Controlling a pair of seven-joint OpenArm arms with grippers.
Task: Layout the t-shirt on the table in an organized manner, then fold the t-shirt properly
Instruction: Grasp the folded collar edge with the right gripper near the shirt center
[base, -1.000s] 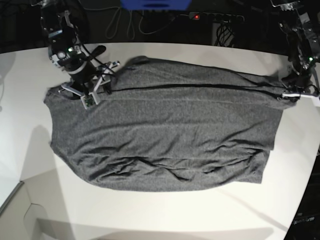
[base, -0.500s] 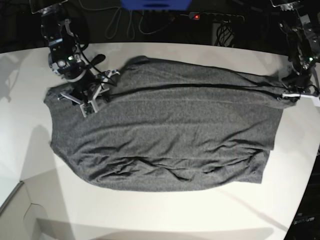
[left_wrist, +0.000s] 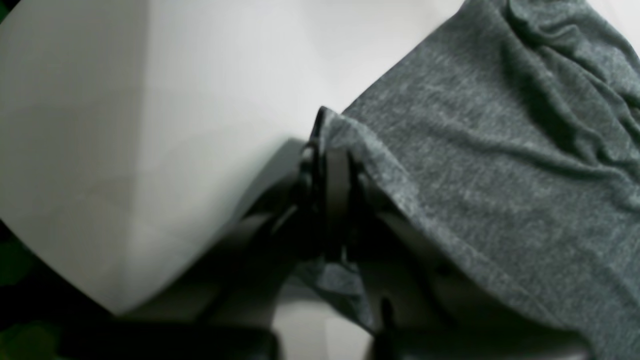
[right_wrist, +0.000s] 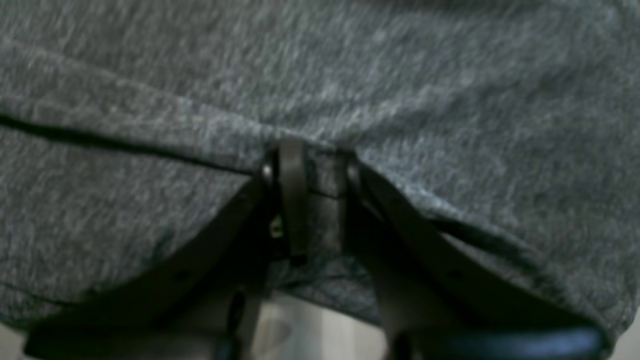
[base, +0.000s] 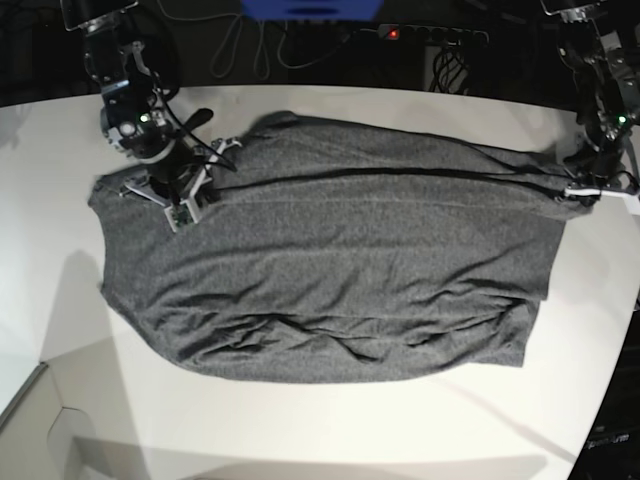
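The dark grey t-shirt (base: 340, 270) lies spread sideways across the white table (base: 330, 430), with a long fold line running along its far part. My right gripper (base: 205, 170) sits on the shirt's far left corner. In the right wrist view its jaws (right_wrist: 320, 170) stand close together around a raised fold of cloth (right_wrist: 350, 75). My left gripper (base: 585, 190) is at the shirt's far right end. In the left wrist view it (left_wrist: 330, 160) is shut, with the shirt's edge (left_wrist: 500, 175) pinched and draped over it above the bare table (left_wrist: 150, 100).
Cables and a power strip with a red light (base: 395, 33) lie in the dark strip behind the table. A blue object (base: 310, 8) sits at the back centre. A pale box corner (base: 40, 430) shows at the lower left. The table's edge curves away on the right.
My right gripper has drawn its jaws together on the fold at the shirt's far left and shifted slightly down. The left gripper and the shirt's right end have not moved.
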